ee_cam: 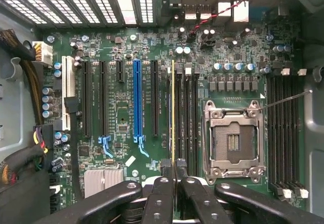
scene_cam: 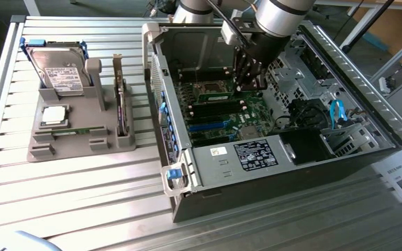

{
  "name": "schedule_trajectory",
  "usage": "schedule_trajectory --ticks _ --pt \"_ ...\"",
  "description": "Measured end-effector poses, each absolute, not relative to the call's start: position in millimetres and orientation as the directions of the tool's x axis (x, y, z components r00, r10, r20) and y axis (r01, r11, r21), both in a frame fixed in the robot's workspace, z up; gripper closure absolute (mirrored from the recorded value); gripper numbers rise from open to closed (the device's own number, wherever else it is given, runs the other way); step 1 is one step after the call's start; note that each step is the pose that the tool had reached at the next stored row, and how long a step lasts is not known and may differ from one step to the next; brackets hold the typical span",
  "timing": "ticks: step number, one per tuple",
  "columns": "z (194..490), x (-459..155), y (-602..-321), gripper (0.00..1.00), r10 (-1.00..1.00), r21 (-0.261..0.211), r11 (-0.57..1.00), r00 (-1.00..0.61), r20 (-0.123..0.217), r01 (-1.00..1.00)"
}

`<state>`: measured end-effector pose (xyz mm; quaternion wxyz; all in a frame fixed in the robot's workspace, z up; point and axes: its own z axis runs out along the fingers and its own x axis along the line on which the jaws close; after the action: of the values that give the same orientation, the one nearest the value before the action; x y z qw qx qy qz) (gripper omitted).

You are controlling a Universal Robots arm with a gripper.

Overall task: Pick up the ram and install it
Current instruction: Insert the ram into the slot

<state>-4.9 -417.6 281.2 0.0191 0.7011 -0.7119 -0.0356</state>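
- The slatted metal tabletop (scene_cam: 82, 209) carries everything.
- An open computer case (scene_cam: 271, 193) lies on its side, taking up the half of the tabletop toward the exterior view's right edge.
- The motherboard (ee_cam: 121, 112) lies flat on the floor of the case.
- A grey holder (scene_cam: 68, 144) sits near the tabletop's edge on the exterior view's left, with a hard drive (scene_cam: 60, 73), an expansion card (scene_cam: 122, 104), a silver processor (scene_cam: 54, 115) and a second ram stick (scene_cam: 71, 132).
- The arm reaches down into the case, and its gripper (ee_cam: 174, 183) is clamped on the ram (ee_cam: 173, 112).
- The ram, seen edge-on, stands over the board in line with the black memory slots, between the blue slot (ee_cam: 136, 100) and the processor socket (ee_cam: 233, 140); whether it is seated I cannot tell.
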Motion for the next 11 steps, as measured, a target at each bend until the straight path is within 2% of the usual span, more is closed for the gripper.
schedule_trajectory --ticks 11 --pt "277.7 -4.9 -417.7 0.88 -1.0 0.077 0.013 -0.015 -0.023 -0.997"
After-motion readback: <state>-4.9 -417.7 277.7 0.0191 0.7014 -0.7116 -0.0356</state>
